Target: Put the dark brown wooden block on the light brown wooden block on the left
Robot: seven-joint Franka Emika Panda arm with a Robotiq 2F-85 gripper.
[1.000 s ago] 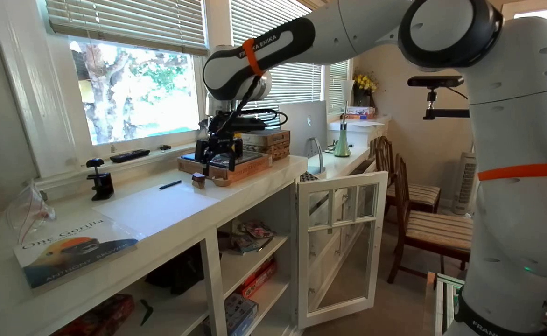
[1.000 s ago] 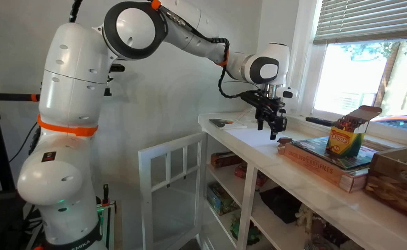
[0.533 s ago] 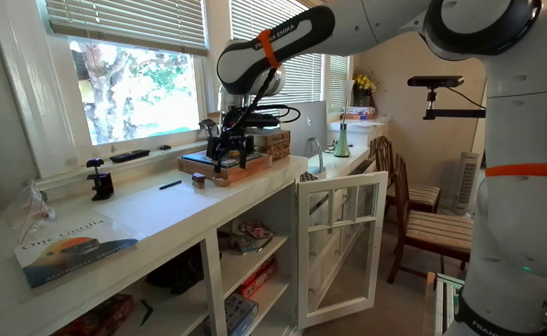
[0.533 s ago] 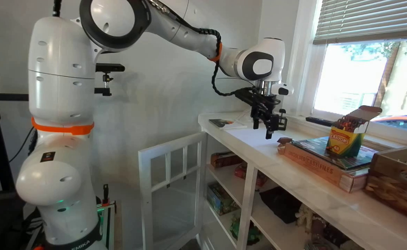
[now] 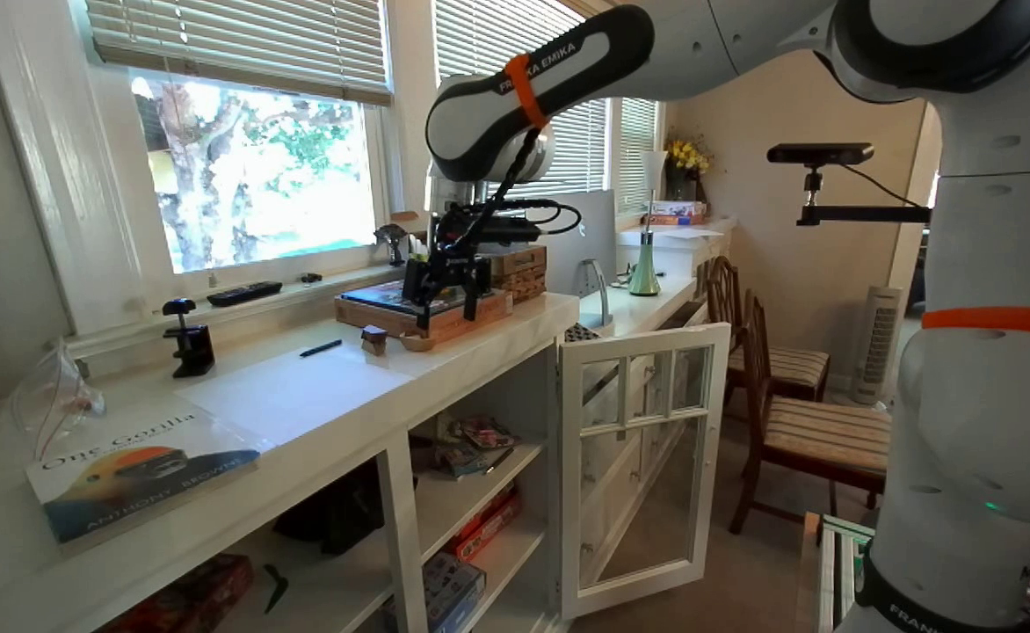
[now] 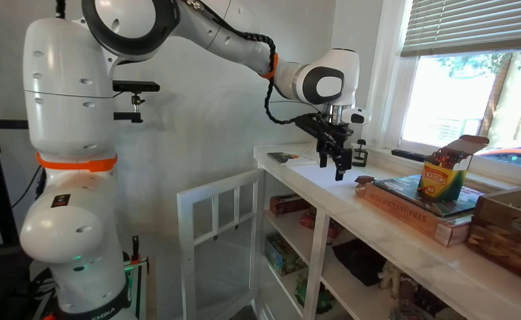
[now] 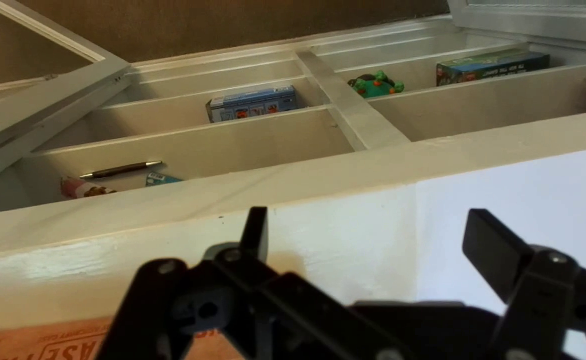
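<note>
I note the white counter (image 6: 414,249) beneath my gripper (image 7: 368,232) and the orange-sided box (image 6: 398,209) near it. The jaws stand wide, released. Near them, outside their gap, is the dark brown block (image 6: 364,179), a lighter piece (image 6: 359,191) beside or under it; which, I cannot tell.

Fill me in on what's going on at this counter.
A robot arm has a block-stacking job at the white counter. Its pincer stands open above the counter, holding nothing. Near it, what look like small brown wooden blocks sit beside the Unsolved Case Files box. They show too small to tell whether dark is already stacked on light, so the job may or may not be done. A white sheet of paper and a pen lie nearby.
</note>
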